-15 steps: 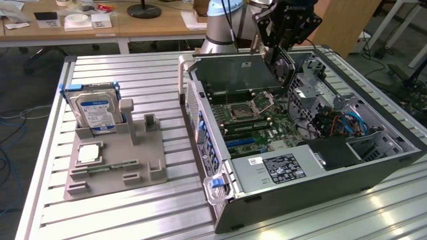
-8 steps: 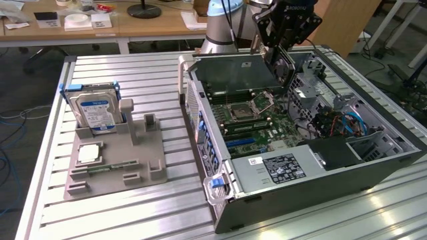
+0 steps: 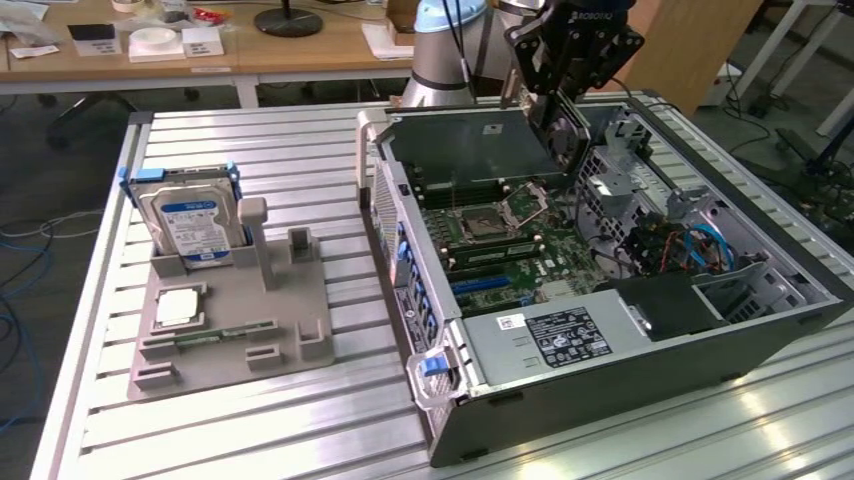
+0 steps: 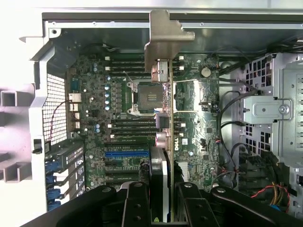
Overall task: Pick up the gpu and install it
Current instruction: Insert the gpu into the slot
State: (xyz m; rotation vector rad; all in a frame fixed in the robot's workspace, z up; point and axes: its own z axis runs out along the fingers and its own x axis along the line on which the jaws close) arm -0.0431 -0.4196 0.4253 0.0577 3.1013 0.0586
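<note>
My gripper (image 3: 550, 92) hangs over the far side of the open computer case (image 3: 747, 340) and is shut on the gpu (image 3: 558, 135). The gpu is a thin dark card that hangs edge-down above the motherboard (image 3: 514, 250), clear of it. In the wrist view the gpu (image 4: 161, 170) runs edge-on between my two black fingers (image 4: 137, 205). Its silvery bracket (image 4: 165, 38) points toward the top of that view. The blue expansion slots (image 4: 124, 154) lie on the board beside the card's line, and the CPU socket (image 4: 142, 97) sits further along.
A grey holder (image 3: 227, 320) on the ribbed metal table at the exterior view's left carries an upright hard drive (image 3: 194, 225), a processor chip (image 3: 178, 307) and a memory stick (image 3: 214, 335). Drive cages and cable bundles (image 3: 681, 245) fill the case's right side.
</note>
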